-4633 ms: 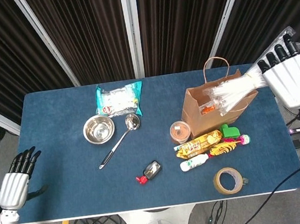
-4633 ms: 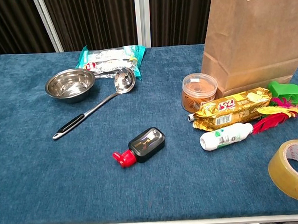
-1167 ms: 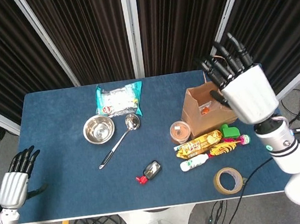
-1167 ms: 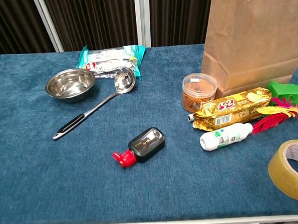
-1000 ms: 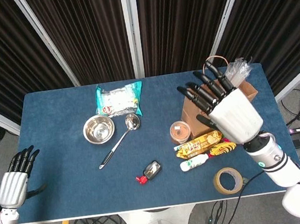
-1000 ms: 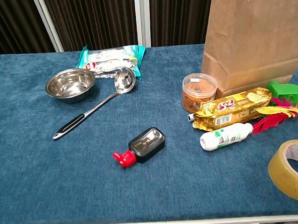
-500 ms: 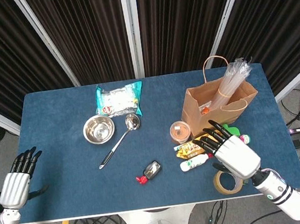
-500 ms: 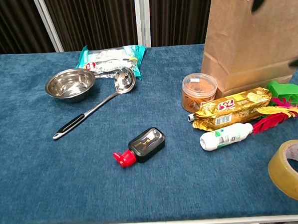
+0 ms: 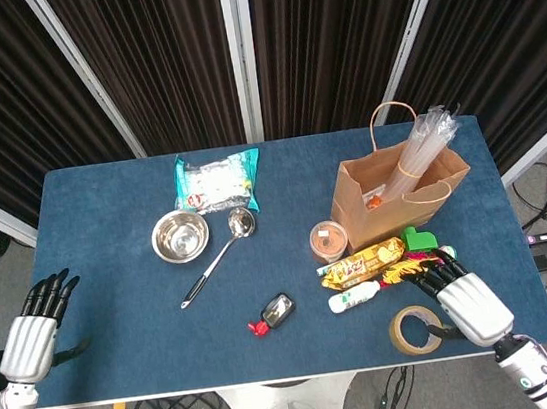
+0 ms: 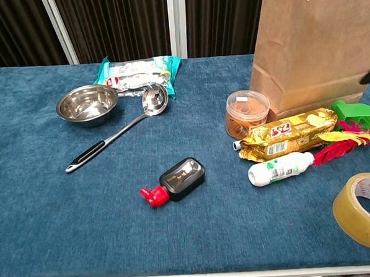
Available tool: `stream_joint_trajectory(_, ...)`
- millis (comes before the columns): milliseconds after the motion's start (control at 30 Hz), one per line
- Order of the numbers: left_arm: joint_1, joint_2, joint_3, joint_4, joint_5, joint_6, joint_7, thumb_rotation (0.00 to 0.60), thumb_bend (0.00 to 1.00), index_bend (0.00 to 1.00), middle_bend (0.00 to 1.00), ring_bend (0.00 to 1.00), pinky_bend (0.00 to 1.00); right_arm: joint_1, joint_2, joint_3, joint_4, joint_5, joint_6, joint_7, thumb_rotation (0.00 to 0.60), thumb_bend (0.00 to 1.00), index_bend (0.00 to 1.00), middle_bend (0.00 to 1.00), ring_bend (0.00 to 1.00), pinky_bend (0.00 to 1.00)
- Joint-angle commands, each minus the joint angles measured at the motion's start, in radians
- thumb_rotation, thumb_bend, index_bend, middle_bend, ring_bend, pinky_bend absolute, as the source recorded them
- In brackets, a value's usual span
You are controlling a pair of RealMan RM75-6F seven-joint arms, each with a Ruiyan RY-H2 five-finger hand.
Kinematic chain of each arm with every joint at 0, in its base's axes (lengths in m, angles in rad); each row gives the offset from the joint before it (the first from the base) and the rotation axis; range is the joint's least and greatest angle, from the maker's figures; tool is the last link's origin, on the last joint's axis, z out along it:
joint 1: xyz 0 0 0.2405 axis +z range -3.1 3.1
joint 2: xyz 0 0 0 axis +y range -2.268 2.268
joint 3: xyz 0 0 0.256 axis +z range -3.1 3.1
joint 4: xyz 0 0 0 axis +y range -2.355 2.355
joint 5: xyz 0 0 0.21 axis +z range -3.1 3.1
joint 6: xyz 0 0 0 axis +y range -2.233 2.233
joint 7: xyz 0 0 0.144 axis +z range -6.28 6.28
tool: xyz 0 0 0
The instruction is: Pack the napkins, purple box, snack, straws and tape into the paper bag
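Observation:
The brown paper bag stands upright at the back right, with the clear straws sticking out of its top. The napkins pack lies at the back centre. In front of the bag lies the gold snack pack. The tape roll sits near the front edge. My right hand is open, fingers spread, just right of the tape. Off the table's left edge, my left hand is open and empty. No purple box shows.
A steel bowl and a ladle lie left of centre. A black bottle with a red cap lies apart at the front centre; a round tub, a white bottle, a green piece and a feather toy crowd around the bag.
My right hand has come down from above the bag to the table's front right, beside the tape. The straws stay in the bag. The left hand has barely moved.

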Motion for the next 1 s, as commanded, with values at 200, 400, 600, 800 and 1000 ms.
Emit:
stream_joint_trajectory(200,0.008,-0.001,0.006,-0.005,0.007,0.012,0.01,0.6,0.16,0.06,0.01,0.0,0.11,-0.012,0.049,-0.048,-0.036,0.093,-0.143,0.009,0.6,0.0,0.11,0.19,0.02,0.0)
stream_joint_trajectory(400,0.01,0.003,0.004,-0.001,0.003,0.014,0.003,0.6,0.16,0.06,0.01,0.0,0.11,-0.01,0.012,-0.049,-0.014,0.129,-0.215,-0.016,0.6,0.0,0.06,0.12,0.0,0.0)
stream_joint_trajectory(600,0.013,0.003,0.003,0.006,-0.001,0.013,-0.008,0.6,0.16,0.06,0.01,0.0,0.11,-0.014,-0.037,-0.034,0.011,0.148,-0.24,-0.068,0.6,0.0,0.06,0.1,0.0,0.0)
stream_joint_trajectory(800,0.013,0.0,0.001,0.015,-0.005,0.011,-0.018,0.6,0.16,0.06,0.01,0.0,0.11,0.003,-0.075,-0.013,0.019,0.203,-0.3,-0.113,0.6,0.0,0.05,0.1,0.0,0.0)
stream_joint_trajectory(1000,0.014,-0.001,-0.002,0.028,-0.009,0.011,-0.03,0.6,0.16,0.06,0.01,0.0,0.11,0.018,-0.108,0.004,0.026,0.253,-0.347,-0.143,0.6,0.0,0.05,0.1,0.0,0.0)
